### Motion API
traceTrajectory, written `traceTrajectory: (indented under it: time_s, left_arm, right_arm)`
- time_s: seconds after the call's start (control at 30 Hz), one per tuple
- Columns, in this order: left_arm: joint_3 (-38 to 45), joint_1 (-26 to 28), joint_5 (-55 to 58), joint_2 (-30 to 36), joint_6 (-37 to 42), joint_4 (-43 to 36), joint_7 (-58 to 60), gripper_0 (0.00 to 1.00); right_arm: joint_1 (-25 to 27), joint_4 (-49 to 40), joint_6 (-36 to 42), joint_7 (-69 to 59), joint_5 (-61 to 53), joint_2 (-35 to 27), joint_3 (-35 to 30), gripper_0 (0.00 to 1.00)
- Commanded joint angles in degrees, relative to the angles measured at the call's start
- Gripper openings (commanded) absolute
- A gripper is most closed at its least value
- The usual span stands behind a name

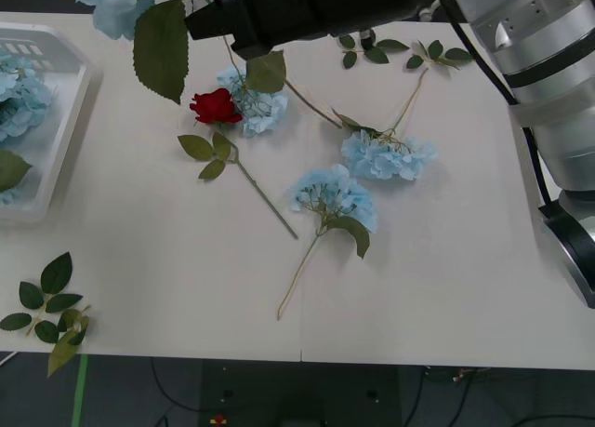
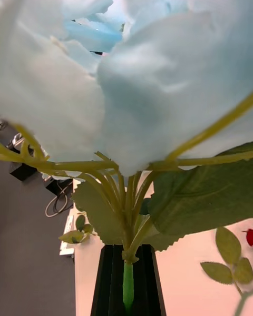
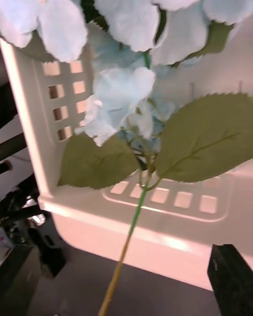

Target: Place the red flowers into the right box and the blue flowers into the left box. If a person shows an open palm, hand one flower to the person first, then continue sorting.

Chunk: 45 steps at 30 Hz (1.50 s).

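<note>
Right pincer (image 2: pixel 128 289): black fingers narrow, clamped on the green stem of 1 of the blue flowers (image 2: pixel 158 84). The bloom sits right against the wrist camera, with leaves fanning out under it.

Front view, near to far:
- Near counter (image 1: pixel 446 287) edge, left corner: leaf sprig (image 1: pixel 46 306), with 1 leaf tip hanging over the edge. The rest of the near strip and the whole right half of the near counter are open.
- Mid counter: 1 blue flower (image 1: pixel 335 196) with its stem pointing at the near edge. A 2nd (image 1: pixel 386 155) lies just behind it to the right, blooms near but apart.
- Red flower (image 1: pixel 216 106) lies left of centre, stem running toward the middle. A 3rd blue flower (image 1: pixel 258 109) touches it on the right.
- Left edge: white slotted left box (image 1: pixel 70 120), blue blooms (image 1: pixel 19 101) already inside. Open lane between the box and the red flower.
- Far side: right arm (image 1: pixel 316 4) spans across to the left and carries the held blue flower (image 1: pixel 112 6) high, past the box's far right corner; its big leaf (image 1: pixel 160 47) hangs down.
- Far edge: 2 small leaf sprigs (image 1: pixel 372 47) (image 1: pixel 437 55).

Left pincer (image 3: pixel 126 258): fingers wide, at the frame corners, just outside the box wall (image 3: pixel 31 152). A blue flower (image 3: pixel 121 105) hangs over the inside of the box and its stem runs down between the fingers; can't tell if it touches them.
</note>
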Motion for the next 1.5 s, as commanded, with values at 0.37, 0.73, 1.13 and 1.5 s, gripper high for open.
traceTrajectory:
  time_s: [0.37,0.73,1.13,1.5]
  left_arm:
    - [29.8,27.6,37.0,4.1,-6.4,-16.4,-9.6,1.00]
    - [35.0,49.2,52.7,-2.6,-23.2,-33.3,-9.8,1.00]
    - [32.1,62.0,62.7,-11.4,-36.3,-51.8,-10.0,1.00]
    - [15.4,66.3,68.5,-14.0,-57.6,-65.3,-11.0,1.00]
  right_arm:
    - [-3.2,-1.4,-5.7,-0.8,2.8,3.7,3.9,0.00]
    - [-3.2,-1.4,-5.8,-1.4,2.8,3.6,4.0,0.00]
    - [-3.2,-1.4,-5.8,-1.6,2.9,3.5,4.1,0.00]
    - [-3.2,-1.3,-5.7,-2.2,2.9,3.4,4.5,0.00]
